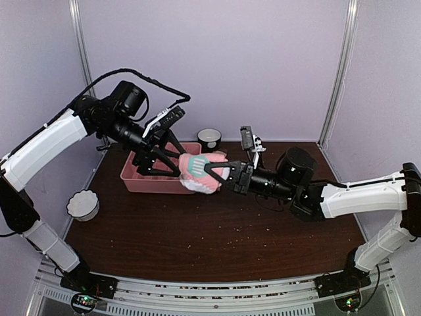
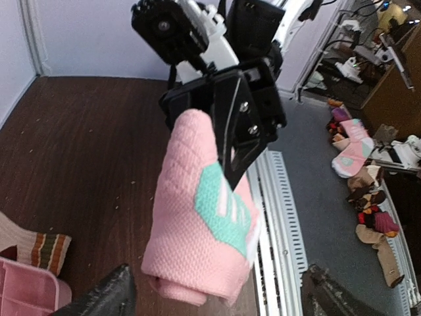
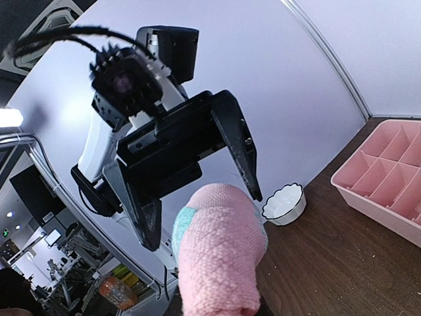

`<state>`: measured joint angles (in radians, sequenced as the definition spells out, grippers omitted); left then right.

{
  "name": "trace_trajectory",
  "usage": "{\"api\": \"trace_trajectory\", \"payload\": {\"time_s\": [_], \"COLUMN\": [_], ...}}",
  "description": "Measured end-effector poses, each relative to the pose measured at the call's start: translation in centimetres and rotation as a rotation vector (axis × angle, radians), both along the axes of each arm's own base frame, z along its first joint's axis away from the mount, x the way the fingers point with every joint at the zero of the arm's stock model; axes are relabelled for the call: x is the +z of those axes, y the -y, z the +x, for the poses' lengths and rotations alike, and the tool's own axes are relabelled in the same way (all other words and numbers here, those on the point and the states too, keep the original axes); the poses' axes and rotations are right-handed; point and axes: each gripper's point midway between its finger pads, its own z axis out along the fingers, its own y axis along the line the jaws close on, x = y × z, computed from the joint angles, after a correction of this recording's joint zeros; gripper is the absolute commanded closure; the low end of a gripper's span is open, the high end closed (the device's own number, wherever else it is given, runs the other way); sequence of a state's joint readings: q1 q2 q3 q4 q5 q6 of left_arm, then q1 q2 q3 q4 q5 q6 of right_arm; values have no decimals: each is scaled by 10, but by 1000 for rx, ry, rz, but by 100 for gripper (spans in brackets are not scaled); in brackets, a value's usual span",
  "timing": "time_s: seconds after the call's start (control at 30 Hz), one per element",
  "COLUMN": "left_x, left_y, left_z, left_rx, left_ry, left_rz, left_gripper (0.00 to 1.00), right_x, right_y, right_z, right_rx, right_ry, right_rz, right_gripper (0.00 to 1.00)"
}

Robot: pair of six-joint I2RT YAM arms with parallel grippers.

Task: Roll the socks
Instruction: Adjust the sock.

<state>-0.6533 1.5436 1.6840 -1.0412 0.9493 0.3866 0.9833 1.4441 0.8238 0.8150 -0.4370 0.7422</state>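
Observation:
A rolled pink sock (image 1: 197,172) with a teal and white patch hangs in the air in front of the tray. My right gripper (image 1: 220,174) is shut on it; its black fingers (image 2: 233,131) clamp the upper part of the roll (image 2: 200,224). My left gripper (image 1: 175,163) is open, its fingers (image 3: 240,148) standing apart on either side of the sock (image 3: 220,257) without touching it. In the left wrist view its tips sit wide at the bottom corners. The tan striped sock (image 2: 43,247) lies flat on the table beside the tray's corner.
The pink divided tray (image 1: 141,176) stands at the back left of the brown table. A white scalloped bowl (image 1: 83,204) sits near the left edge and a second bowl (image 1: 209,138) behind the tray. Crumbs dot the tabletop.

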Motion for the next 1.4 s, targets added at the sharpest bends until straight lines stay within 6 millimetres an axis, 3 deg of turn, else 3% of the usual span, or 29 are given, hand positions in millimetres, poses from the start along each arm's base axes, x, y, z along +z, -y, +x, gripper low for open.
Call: {"api": "trace_trajectory", "payload": {"time_s": [0.07,0.2,0.5,0.6,0.67,0.73,0.9,1.07,1.4], "left_x": [-4,3,51,43,26,8,-21,-22,-11], "left_y": [-5,-12,-10,-9,-10,-11,-16,-13,-3], "left_z": [1,-1,0,-19,-32,-40,-30,-7,5], "left_rx": [18,31,42,-33,-104,-165,-205,-141,-95], "left_ry": [99,336,578,688,773,842,963,1069,1191], "left_rz": [37,94,109,157,216,274,408,464,467], "left_gripper": [26,25,19,28,38,39,38,37,37], "right_x": [2,-1,-12,-18,-23,-24,-19,-15,-4], "right_y": [-1,-6,-10,-18,-22,-23,-27,-29,-26], "right_z": [2,7,15,22,25,25,25,24,23], "right_rx": [2,6,10,17,24,33,75,109,143], "right_ry": [-28,-100,-246,-320,-367,-401,-469,-516,-550], "right_rz": [7,3,1,10,17,30,92,145,221], "right_gripper": [100,100,100,100,100,100,100,100,100]}}
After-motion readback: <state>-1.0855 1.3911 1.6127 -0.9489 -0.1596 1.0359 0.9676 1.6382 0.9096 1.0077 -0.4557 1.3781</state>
